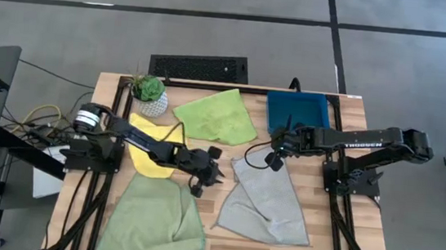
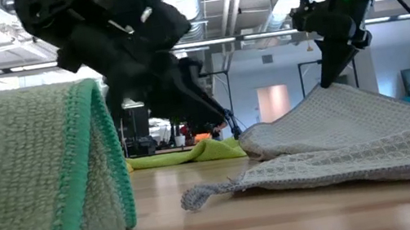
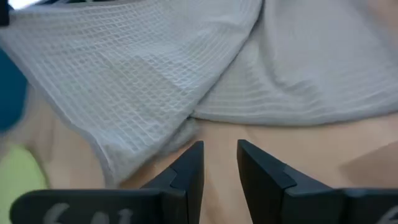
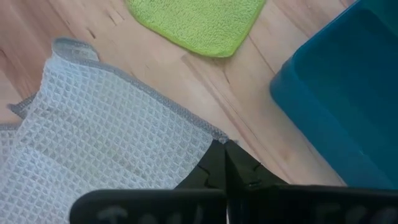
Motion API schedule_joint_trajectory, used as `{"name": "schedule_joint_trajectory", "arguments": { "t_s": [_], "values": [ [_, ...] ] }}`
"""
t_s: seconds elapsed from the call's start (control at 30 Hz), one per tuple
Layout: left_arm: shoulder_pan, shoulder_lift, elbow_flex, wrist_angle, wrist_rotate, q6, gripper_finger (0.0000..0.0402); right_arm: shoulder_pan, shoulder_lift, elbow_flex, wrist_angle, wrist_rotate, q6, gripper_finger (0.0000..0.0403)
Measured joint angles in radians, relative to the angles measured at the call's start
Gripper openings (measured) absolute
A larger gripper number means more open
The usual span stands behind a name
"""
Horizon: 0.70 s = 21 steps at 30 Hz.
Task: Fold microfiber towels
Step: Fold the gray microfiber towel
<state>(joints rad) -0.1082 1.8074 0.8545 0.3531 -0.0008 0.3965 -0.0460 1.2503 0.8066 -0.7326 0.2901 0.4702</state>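
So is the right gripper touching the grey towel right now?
Touching. In the right wrist view the right gripper is shut on the grey towel at its edge; the low view shows the cloth tented up to it.

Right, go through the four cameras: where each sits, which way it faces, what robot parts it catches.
High view: overhead, straight down; both arms, grey towel between them.
Low view: table height, looking level into the room; arms drop in from above, pale green towel near the lens.
Left wrist view: past the left hand, fingers apart, at grey weave.
Right wrist view: past the right hand, pinched on the grey corner, beside the teal tray.
Shared: all show the grey towel.
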Motion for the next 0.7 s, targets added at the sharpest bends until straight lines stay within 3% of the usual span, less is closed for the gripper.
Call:
{"name": "schedule_joint_trajectory", "arguments": {
  "t_s": [0.1,0.3,0.7],
  "values": [
    [-0.008,0.054,0.052,-0.004,-0.051,0.076,0.0090,0.000,0.000,0.000,0.004,0.000,0.000,0.0006],
    [0.001,0.130,0.128,-0.007,-0.035,0.141,0.0088,0.000,0.000,0.000,0.006,0.000,0.000,0.0007],
    [0.007,0.144,0.158,-0.062,-0.005,0.153,0.0087,0.000,0.000,0.000,0.011,0.000,0.000,0.0008]
  ]
}}
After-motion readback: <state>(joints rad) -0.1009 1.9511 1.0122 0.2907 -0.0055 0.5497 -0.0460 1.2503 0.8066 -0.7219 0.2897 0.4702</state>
